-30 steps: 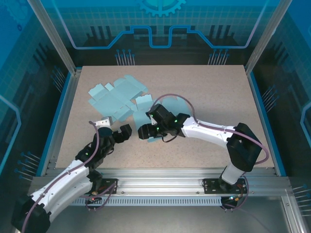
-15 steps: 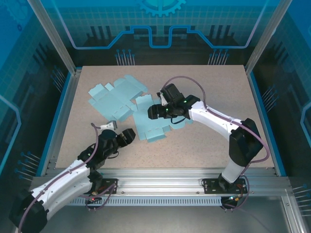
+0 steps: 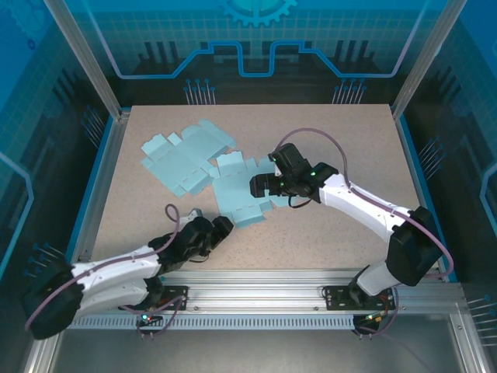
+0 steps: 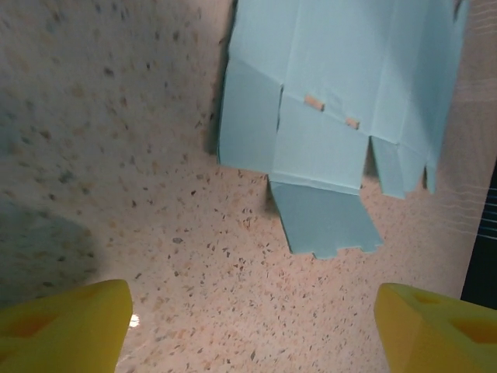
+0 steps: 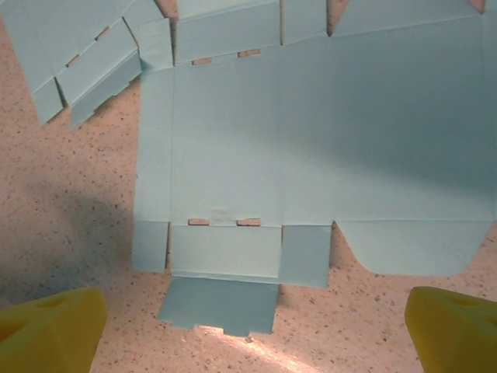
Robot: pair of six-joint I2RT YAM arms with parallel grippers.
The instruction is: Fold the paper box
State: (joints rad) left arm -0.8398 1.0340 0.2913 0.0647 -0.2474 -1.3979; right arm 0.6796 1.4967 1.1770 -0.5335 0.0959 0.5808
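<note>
Unfolded paper box blank point(image 3: 237, 203) lying flat on the counter point(image 3: 342, 132), just beside a second blank point(image 3: 182, 155). The left tool point(image 3: 223, 226) is off its near edge and the right tool point(image 3: 256, 186) over its right side. Both have jaws apart and empty, apparently positioned to lift opposite flaps.

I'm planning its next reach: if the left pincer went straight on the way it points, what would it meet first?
Probably the near flap of the flat light-blue paper box blank, just ahead of the open left pincer; depth is unclear.
</note>
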